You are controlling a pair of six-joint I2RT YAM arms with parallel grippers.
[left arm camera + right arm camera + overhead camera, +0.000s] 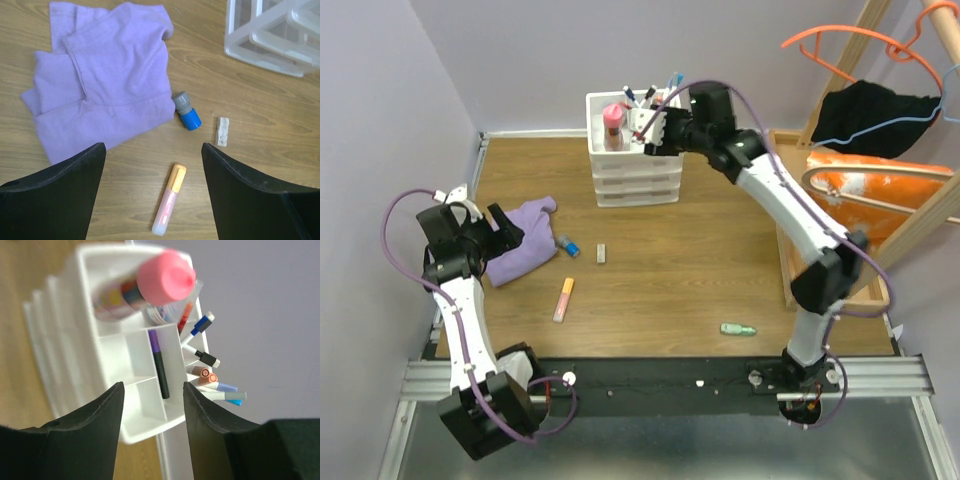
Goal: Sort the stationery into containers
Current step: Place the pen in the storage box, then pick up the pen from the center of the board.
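jo: While top cam is up, where are the arms?

rk: right gripper (648, 135) sits over the white organiser (633, 165) at the back of the table (720, 270), jaws apart. Left gripper (505, 232) is well above the table on the left, just beside the purple cloth (525, 248), also spread.

jo: loose items?

rk: four on the wood. Blue-capped stub (568, 246) is right of the cloth, with a small pale block (602, 253) near it. Orange-capped highlighter (564, 299) lies nearer the bases. Green piece (738, 329) is well apart, on the right. Pink-capped bottle (612, 125) and a bunch of pens (649, 97) stand in the organiser's top. Wooden tray-frame (785, 250) is at the right edge.

jo: left wrist?

rk: both fingers (55, 200) wide apart. The highlighter lies on the wood between them, orange cap pointing away from the camera. The stub's grey end is at the cloth's edge and looks to be touching; its blue end points away. The block is just right of the stub, with a gap between. Organiser drawers are in the top-right corner.

jo: right wrist?

rk: fingers (90, 440) spread, looking into the divided top. Purple-and-black pen (159, 365) lies in a narrow middle compartment. The bottle is in the big compartment beyond it. Blue, black and orange-tipped markers (206, 360) lean out of the compartments on the right. Can't tell if the fingers touch the rim.
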